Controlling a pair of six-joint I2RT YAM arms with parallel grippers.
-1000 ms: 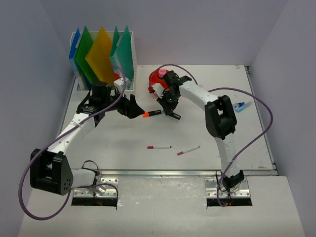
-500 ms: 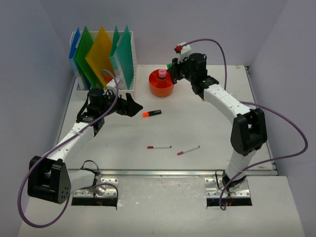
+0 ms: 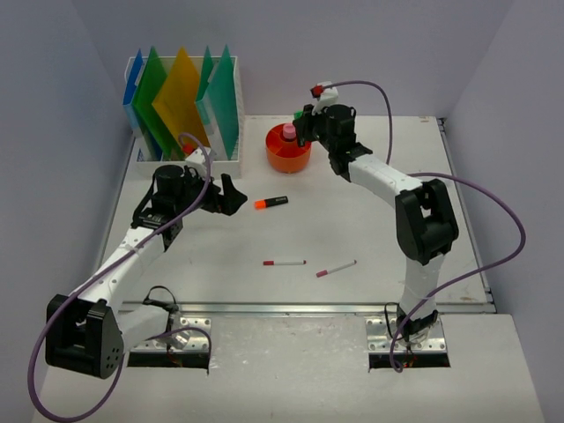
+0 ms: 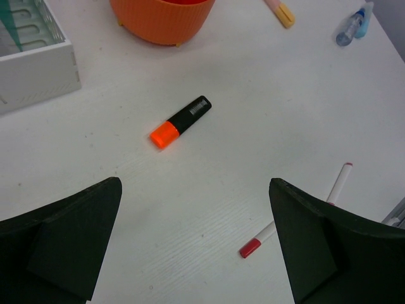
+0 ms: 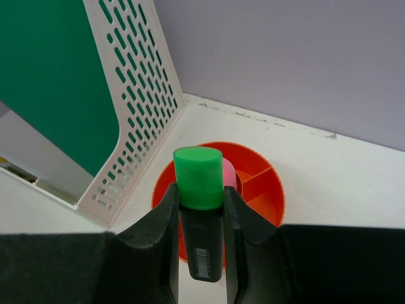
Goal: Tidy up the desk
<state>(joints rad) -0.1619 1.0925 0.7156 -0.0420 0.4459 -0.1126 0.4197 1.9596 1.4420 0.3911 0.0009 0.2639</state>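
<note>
My right gripper (image 3: 306,126) is shut on a black highlighter with a green cap (image 5: 199,215), held upright just above an orange round pen holder (image 3: 288,154) at the back of the white desk (image 3: 220,256). A pink-capped item (image 5: 230,178) stands inside the holder (image 5: 266,190). My left gripper (image 3: 231,195) hangs open over the desk, left of a black highlighter with an orange cap (image 3: 271,203). In the left wrist view that highlighter (image 4: 180,121) lies ahead of the open gripper (image 4: 195,190), which holds nothing.
Two white pens with red caps (image 3: 284,263) (image 3: 336,269) lie near the desk's front. A white slotted file rack (image 3: 141,141) with coloured folders stands back left. The left wrist view shows a small blue bottle (image 4: 351,25) and a pink-yellow pen (image 4: 281,11) farther off.
The right arm has swung from the middle of the desk back to above the orange holder, carrying the green-capped highlighter. The left gripper drew back slightly to the left.
</note>
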